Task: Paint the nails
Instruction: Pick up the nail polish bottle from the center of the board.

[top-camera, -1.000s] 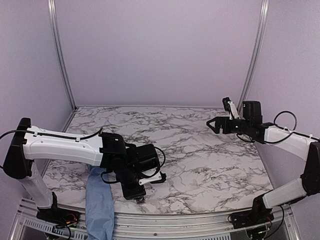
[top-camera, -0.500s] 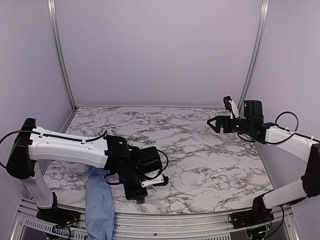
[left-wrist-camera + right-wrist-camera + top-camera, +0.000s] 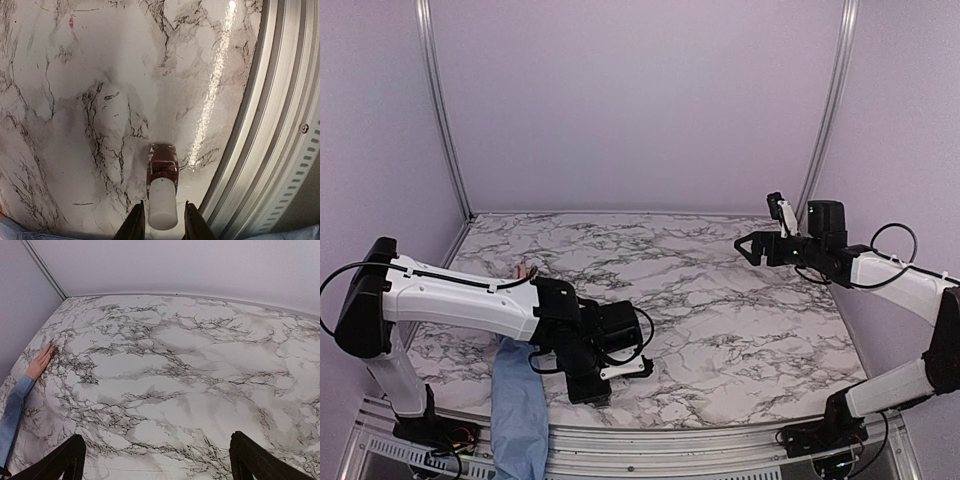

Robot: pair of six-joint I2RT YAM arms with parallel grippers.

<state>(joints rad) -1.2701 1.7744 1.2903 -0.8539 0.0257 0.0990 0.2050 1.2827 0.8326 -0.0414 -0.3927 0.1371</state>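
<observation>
One bottle (image 3: 162, 192), one hand (image 3: 42, 360) (blue-sleeved), two arms (image 3: 460, 295) (image 3: 880, 265).

Dark white-capped bottle (image 3: 162, 192) on marble table (image 3: 100, 75), near metal edge rail (image 3: 270, 125); purple walls (image 3: 640, 100).

No readable text, labels or numbers anywhere.

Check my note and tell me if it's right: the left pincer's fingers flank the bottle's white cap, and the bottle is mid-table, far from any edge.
Not quite. The bottle is not mid-table: it sits beside the metal rail at the near edge, as the left wrist view shows. The fingers of the left pincer do flank its white cap.
</observation>
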